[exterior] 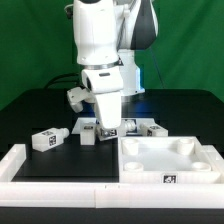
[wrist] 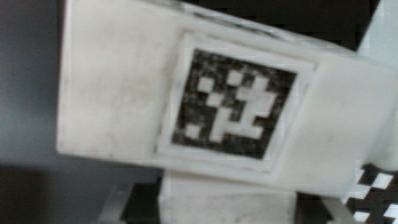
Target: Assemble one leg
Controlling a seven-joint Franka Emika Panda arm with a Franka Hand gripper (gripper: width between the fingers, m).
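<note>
Four white legs [exterior: 45,139], one leg [wrist: 214,100] at the fingers [exterior: 104,120]; one panel [exterior: 165,152].

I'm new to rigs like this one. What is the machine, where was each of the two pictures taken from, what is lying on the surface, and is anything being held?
The white machine is a robot arm with a two-finger claw at its tip. The exterior picture comes from a camera standing off the arm and shows the whole scene. The other comes from a camera on the arm's wrist. It sits so close that one stubby white leg with a black-and-white square tag nearly fills it.

On the black table lie more small tagged blocks, a large flat white panel with round hollows, and a white rail along the front.

The claw is down low among the blocks. Its fingers are closed on the tagged leg, so it grips the leg.
</note>
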